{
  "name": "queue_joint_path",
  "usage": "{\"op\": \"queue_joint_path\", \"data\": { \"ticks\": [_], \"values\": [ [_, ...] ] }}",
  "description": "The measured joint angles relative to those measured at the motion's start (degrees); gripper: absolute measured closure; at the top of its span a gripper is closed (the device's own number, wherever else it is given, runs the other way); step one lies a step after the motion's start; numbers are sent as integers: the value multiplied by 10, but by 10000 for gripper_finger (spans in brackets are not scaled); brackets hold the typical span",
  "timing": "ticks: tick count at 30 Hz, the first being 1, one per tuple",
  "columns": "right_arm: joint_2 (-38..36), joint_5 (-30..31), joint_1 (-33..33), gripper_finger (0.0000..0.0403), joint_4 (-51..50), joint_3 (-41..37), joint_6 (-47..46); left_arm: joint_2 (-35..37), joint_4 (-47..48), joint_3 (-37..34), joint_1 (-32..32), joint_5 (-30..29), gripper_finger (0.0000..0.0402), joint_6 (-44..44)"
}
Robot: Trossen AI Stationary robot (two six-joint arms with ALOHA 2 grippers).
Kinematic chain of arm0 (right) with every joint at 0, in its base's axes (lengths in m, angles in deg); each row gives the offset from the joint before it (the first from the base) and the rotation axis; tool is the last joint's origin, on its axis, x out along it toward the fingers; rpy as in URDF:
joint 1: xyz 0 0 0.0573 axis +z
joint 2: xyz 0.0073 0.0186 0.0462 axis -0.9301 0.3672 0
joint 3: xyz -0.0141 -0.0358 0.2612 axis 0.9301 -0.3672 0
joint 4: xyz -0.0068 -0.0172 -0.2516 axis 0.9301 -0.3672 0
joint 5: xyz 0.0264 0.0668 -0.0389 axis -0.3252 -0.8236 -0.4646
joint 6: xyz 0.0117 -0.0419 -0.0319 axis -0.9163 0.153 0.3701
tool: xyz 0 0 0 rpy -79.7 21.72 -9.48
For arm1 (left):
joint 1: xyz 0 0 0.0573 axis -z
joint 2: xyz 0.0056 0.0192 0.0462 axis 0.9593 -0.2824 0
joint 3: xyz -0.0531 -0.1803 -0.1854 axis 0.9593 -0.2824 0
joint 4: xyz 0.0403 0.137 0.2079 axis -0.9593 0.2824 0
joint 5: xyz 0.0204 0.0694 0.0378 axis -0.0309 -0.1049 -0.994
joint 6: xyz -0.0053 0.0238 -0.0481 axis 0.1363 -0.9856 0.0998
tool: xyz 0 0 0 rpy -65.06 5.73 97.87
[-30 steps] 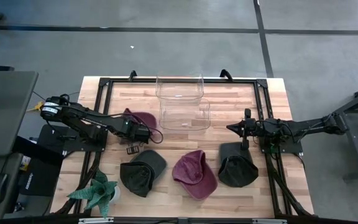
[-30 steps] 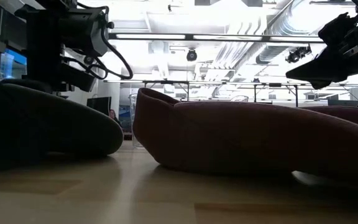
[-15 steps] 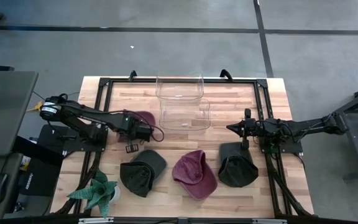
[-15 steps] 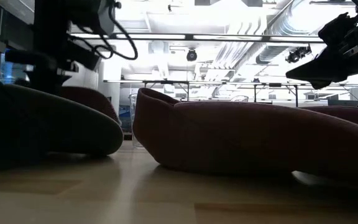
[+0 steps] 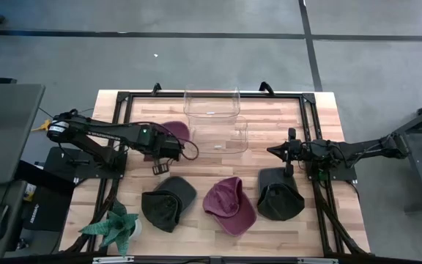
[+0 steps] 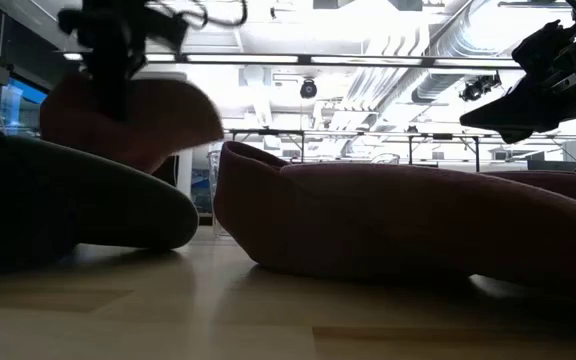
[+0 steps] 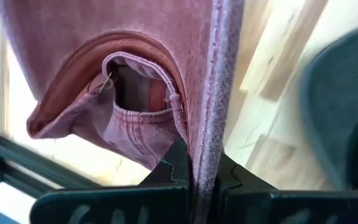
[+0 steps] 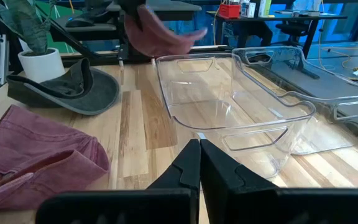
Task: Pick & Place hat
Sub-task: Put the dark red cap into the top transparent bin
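My left gripper (image 5: 165, 149) is shut on a maroon hat (image 5: 174, 132), held up off the table just left of the near clear bin (image 5: 218, 135). In the low view the hat (image 6: 133, 115) hangs below the gripper, above the dark hat in front. It also shows far off in the right wrist view (image 8: 157, 31). My right gripper (image 5: 279, 152) is shut and empty at the table's right, above a dark hat (image 5: 279, 195). My left gripper pinches the hat's brim at its edge (image 7: 205, 149) between its two fingers, with the brim edge-on in the gap. The crown, its inner band showing (image 7: 135, 93), lies beyond the fingertips. The hat is lifted clear of the table.
Three more hats lie along the near half: a dark one (image 5: 168, 202), a maroon one (image 5: 229, 204) and the dark one at right. A second clear bin (image 5: 212, 103) stands behind the first. A potted plant (image 5: 116, 226) stands at the near left corner.
My left gripper has gone up and a little toward the far edge and the clear bin, still shut on the maroon hat. The hat, resting on the table a second ago, now hangs clear above it.
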Motion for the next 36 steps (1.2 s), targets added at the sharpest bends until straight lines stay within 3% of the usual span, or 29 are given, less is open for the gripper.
{"op": "queue_joint_path", "data": {
  "ticks": [9,16,36],
  "values": [
    [0,0,0,402,0,0,0,0,5,138,0,-9,401,4],
    [0,0,0,402,0,0,0,0,11,202,0,-37,401,4],
    [0,0,0,402,0,0,0,1,-6,221,0,-53,401,30]
  ]
}}
